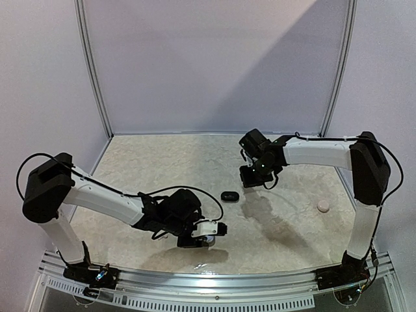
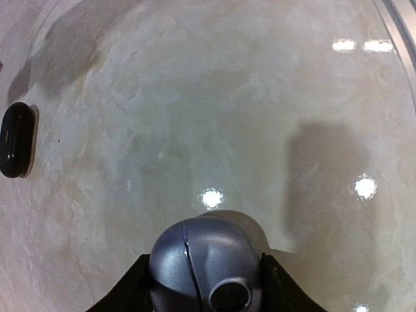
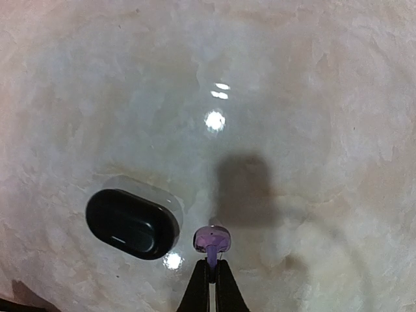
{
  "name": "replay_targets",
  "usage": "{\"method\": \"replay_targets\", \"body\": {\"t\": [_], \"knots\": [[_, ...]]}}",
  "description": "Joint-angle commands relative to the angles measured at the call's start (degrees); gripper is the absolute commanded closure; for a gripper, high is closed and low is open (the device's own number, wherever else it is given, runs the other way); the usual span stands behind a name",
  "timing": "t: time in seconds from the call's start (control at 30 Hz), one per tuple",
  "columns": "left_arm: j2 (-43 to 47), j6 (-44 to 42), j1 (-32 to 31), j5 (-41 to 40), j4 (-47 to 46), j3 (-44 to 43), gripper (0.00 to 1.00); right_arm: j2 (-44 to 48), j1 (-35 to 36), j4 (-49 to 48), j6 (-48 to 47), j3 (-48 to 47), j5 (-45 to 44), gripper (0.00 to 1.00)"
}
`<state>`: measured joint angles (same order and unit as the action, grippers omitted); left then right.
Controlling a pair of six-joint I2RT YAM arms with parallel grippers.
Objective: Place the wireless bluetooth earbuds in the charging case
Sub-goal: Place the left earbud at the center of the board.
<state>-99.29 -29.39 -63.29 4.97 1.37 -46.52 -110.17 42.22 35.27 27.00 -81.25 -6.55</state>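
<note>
My right gripper [image 3: 212, 262] is pinched tight on one tiny earbud [image 3: 211, 238], which looks pale purple in this light. Only the thin bottom part of it is between the fingers, and the round part sticks out past the tips. It hangs over the table [image 1: 162, 162], just to the right of the black case [image 3: 133, 223], and does not touch the case. The black case lies flat near the middle of the table with its lid shut. My left gripper [image 2: 203, 273] is about half open, with a finger on each side of a shiny grey case [image 2: 188, 253]. That one is down at the near edge, on the near side of the black case. I cannot tell if it rests on the table. A small pale round thing [image 1: 323, 206] sits far off on the right.
</note>
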Motion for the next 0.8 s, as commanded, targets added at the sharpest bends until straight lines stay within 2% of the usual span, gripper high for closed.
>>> {"method": "replay_targets", "body": {"t": [0.0,0.23,0.77], "knots": [[1.81,-1.22,0.97,-1.73,-0.33,3.5,0.72,-2.74,2.17,7.02,3.63,-3.1,-6.36,1.0],[2.55,-2.08,1.32,-1.5,-3.03,4.71,0.72,-3.51,2.95,5.11,7.15,-0.73,-5.42,1.0],[2.25,-2.08,1.68,-2.01,-3.81,4.44,0.71,-8.85,3.67,4.79,9.53,-4.7,-4.9,0.99]]}}
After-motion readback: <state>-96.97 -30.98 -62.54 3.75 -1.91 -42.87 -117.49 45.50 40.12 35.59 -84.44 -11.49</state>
